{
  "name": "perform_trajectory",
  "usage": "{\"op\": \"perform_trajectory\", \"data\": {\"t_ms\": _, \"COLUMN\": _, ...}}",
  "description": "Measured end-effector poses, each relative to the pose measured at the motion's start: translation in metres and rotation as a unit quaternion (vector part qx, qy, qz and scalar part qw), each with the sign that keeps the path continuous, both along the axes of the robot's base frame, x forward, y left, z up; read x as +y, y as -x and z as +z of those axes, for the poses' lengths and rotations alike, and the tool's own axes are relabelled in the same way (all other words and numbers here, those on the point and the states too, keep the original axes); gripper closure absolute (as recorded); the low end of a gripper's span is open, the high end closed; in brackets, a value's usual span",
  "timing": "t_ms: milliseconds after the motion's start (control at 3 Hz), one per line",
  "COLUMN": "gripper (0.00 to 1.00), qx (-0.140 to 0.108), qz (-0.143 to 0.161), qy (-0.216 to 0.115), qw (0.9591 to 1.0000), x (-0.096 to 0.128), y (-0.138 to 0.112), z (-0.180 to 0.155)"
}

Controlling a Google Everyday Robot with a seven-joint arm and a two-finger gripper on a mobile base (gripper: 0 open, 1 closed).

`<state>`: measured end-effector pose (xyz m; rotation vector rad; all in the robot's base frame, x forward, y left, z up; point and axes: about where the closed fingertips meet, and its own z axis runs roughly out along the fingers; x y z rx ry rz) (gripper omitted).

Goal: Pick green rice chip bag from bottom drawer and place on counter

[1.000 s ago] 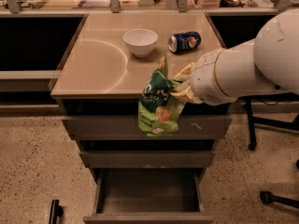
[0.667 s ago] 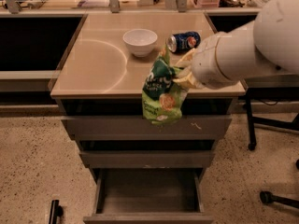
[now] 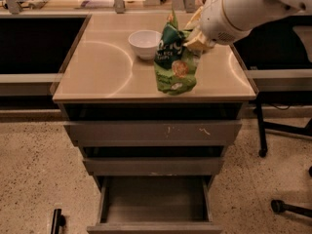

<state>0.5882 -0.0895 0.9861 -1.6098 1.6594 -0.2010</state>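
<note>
The gripper (image 3: pixel 194 39) is up over the right rear part of the table (image 3: pixel 97 67), at the end of the thick white arm (image 3: pixel 243 4) that comes in from the upper right; it is clamped on the upper right edge of the bag (image 3: pixel 174 62), so the green bag hangs just left of it and below it.

The bag is over the table, right of the middle; its crumpled lower end reaches down near the table's front edge, though whether that end rests on the surface or hangs just above it cannot be told.

A white bowl (image 3: pixel 145 44) stands upright on the table just left of the bag's upper half, partly behind it; its pale inside and rounded white outer wall show.

Below the table are three drawers; the top drawer (image 3: pixel 152 132), with a scuffed front, and the middle drawer (image 3: pixel 153 165) each stand slightly out; the bottom drawer (image 3: pixel 155 201) is pulled well out toward the camera, with its dark grey floor in plain view.

The bag's long axis runs nearly upright, with the pinched top pointing up and toward the far side of the table and the wider bottom pointing down toward the front edge; its printed face, with a dark green patch, white letters and round tan chip pictures, is turned toward the camera.
</note>
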Motion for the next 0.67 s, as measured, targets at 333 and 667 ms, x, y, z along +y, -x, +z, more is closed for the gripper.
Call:
{"op": "perform_trajectory", "data": {"t_ms": 333, "gripper": 1.0, "qx": 0.001, "qz": -0.01, "qy": -0.003, "qw": 0.9999, "x": -0.014, "y": -0.028, "z": 0.003}}
{"op": "perform_trajectory", "data": {"t_ms": 667, "gripper": 1.0, "qx": 0.004, "qz": -0.027, "qy": -0.022, "qw": 0.9994, "x": -0.031, "y": -0.05, "z": -0.016}}
